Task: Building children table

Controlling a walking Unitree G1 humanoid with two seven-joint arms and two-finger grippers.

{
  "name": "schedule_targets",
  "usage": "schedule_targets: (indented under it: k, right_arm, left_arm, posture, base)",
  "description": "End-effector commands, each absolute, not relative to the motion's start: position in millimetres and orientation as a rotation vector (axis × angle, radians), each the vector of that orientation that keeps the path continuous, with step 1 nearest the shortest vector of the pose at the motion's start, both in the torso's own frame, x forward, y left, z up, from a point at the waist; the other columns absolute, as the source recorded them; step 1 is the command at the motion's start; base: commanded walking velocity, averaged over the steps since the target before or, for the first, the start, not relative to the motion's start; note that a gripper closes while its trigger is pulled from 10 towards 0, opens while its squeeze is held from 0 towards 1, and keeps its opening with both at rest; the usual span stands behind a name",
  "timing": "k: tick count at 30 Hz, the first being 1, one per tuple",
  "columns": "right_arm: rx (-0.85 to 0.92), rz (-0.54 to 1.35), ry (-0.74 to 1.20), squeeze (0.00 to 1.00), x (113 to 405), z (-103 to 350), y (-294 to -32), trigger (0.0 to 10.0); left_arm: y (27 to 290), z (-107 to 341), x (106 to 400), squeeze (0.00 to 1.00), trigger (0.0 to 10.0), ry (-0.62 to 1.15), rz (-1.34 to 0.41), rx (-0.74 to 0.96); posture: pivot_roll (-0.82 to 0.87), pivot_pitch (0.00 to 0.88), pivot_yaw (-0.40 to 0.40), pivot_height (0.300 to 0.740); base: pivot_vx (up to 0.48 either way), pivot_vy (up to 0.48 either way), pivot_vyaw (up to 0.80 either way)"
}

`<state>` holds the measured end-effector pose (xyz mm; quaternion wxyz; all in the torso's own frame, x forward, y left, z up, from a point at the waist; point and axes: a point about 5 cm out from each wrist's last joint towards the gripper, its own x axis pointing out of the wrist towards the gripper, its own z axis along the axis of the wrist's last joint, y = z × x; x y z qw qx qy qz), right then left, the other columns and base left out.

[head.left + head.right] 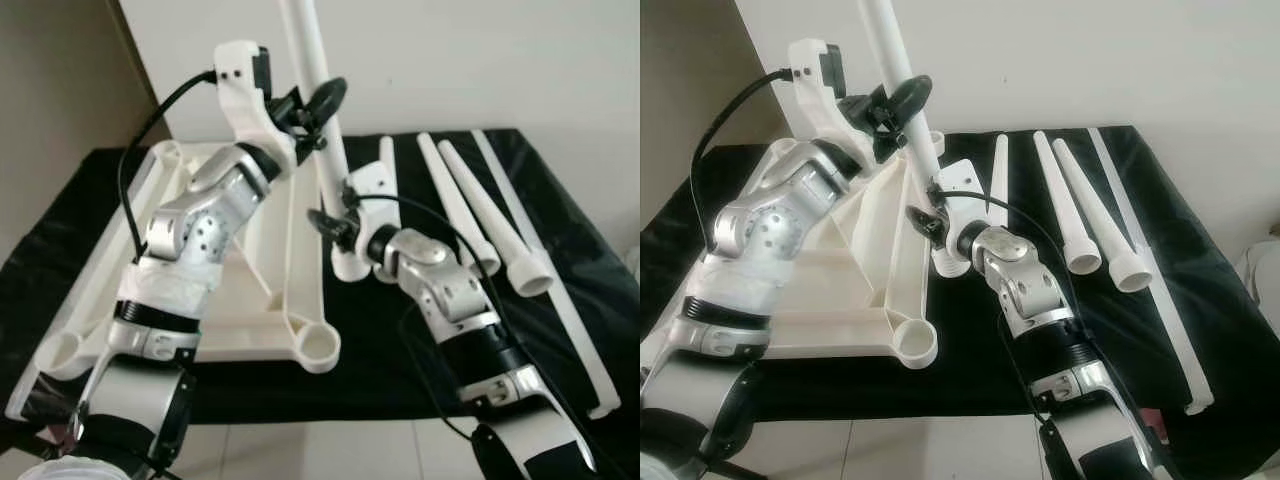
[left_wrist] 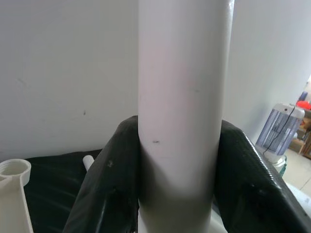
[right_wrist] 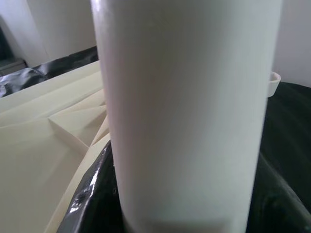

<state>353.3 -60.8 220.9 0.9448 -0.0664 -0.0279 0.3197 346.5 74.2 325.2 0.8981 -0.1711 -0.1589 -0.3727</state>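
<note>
**Both grippers on one leg, holding it clear of the tabletop**

Nearest us lies the upturned white tabletop [image 1: 250, 300] on a black cloth [image 1: 400, 370], its corner socket [image 1: 318, 347] open and facing up — placed underside-up, we judge, so the legs can go in from above.

Just beyond, our right gripper [image 1: 338, 222] has its fingers closed around the lower end of the white leg [image 1: 318, 90], close to the leg's free end, right of the tabletop; we take this low hold as steadying the leg. The leg is not in a socket.

Higher up, our left gripper [image 1: 312, 112] clasps the same leg, black fingers [image 2: 104, 179] pressed to both sides of it — a second hold that keeps the long piece near upright.

Farther right, the spare legs [image 1: 480, 215] lie side by side on the cloth, with a thin white rail [image 1: 560, 290] beside them.
</note>
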Motion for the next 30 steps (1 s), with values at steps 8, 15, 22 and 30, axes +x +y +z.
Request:
schedule_targets:
  k: [8,15,22,30]
  right_arm:
    - [-0.116,0.613,-0.089,0.0,357.2,236.1,-65.7,10.0]
    - [-0.106,0.609,-0.083,0.0,356.5,234.4,-65.3,10.0]
    - [-0.089,0.593,-0.077,0.0,355.2,232.0,-67.6,10.0]
    - [-0.079,0.583,-0.072,0.0,354.2,229.5,-70.7,10.0]
  left_arm:
    - [67.1,323.2,333.0,1.0,10.0,-0.395,-1.05,-0.248]
    - [66.8,320.4,331.5,1.0,10.0,-0.406,-1.043,-0.18]
    - [65.7,316.9,330.6,0.0,10.0,-0.403,-1.041,-0.156]
    - [72.0,318.6,325.4,1.0,10.0,-0.396,-1.068,-0.204]
  posture:
    - [-0.08,0.063,0.063,0.74]
    - [-0.08,0.069,0.071,0.74]
    - [-0.09,0.066,0.078,0.74]
    - [-0.08,0.06,0.077,0.74]
  base:
    - [0.0,0.0,0.0]
    - [0.0,0.0,0.0]
    - [0.0,0.0,0.0]
    - [0.0,0.0,0.0]
